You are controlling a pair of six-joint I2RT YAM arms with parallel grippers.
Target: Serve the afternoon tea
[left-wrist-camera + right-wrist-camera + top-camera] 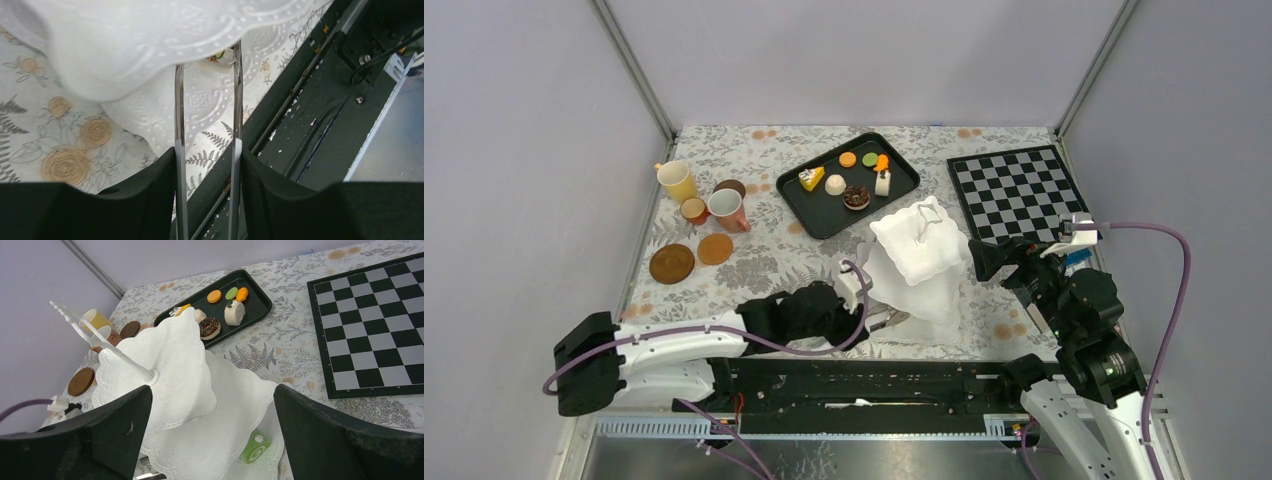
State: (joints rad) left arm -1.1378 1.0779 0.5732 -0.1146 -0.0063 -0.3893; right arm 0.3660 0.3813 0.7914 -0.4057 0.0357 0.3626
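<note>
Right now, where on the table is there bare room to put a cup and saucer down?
Bare cloth lies between the saucers and the white stand, on the near side of the black tray. A narrower strip runs between tray and chessboard. The cups crowd the far left; the left arm and right arm hem in the stand.

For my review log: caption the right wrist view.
Open right gripper faces the white tiered stand, green roll cake on a lower tier; black tray and chessboard beyond.

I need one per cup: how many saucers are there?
3: a dark saucer at the left edge, a lighter saucer just right of it, another dark one by the cups. More may hide behind the cups.
</note>
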